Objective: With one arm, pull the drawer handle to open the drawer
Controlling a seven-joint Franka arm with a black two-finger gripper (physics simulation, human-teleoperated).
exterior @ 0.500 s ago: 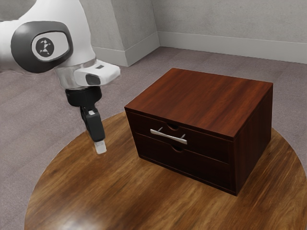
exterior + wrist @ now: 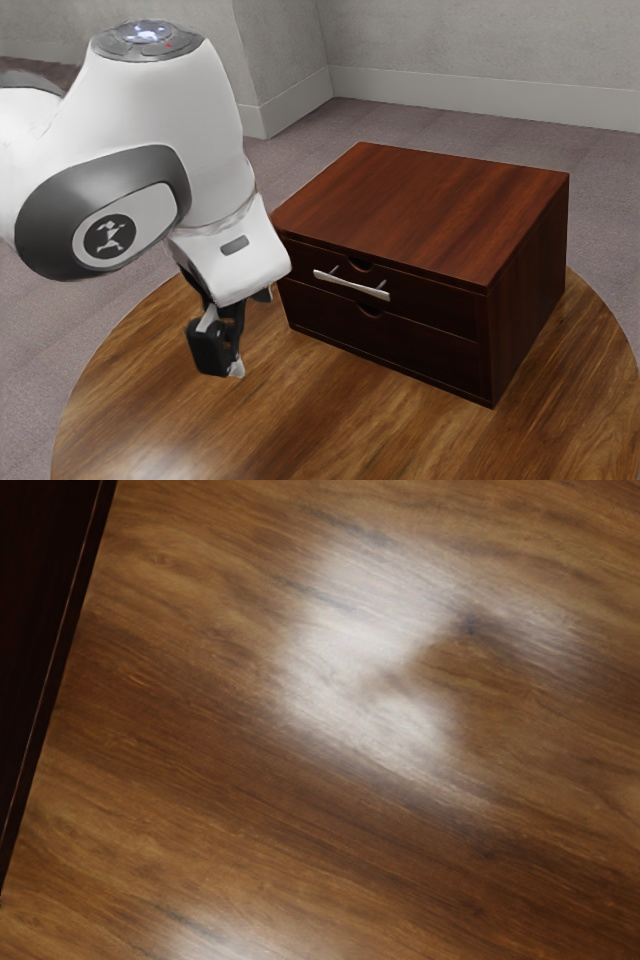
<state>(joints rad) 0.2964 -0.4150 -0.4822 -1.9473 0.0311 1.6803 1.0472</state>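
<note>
Hovering low over round wooden table, black two-finger gripper points down at exterior view's left, well apart from target. Claw wide or narrow: cannot tell from this angle. Right of it, dark mahogany two-drawer cabinet; upper drawer looks shut. Slim silver bar handle on drawer front: rigid, likely slick. Grab mid-bar, pull straight out. Drawer probably slides light.

- Round table: warm brown wood grain, glossy top; in the wrist view, the same surface with a pale sheen.
- Floor: grey-mauve carpet around the table.
- Wall: plain grey, with light baseboard along its foot.
</note>
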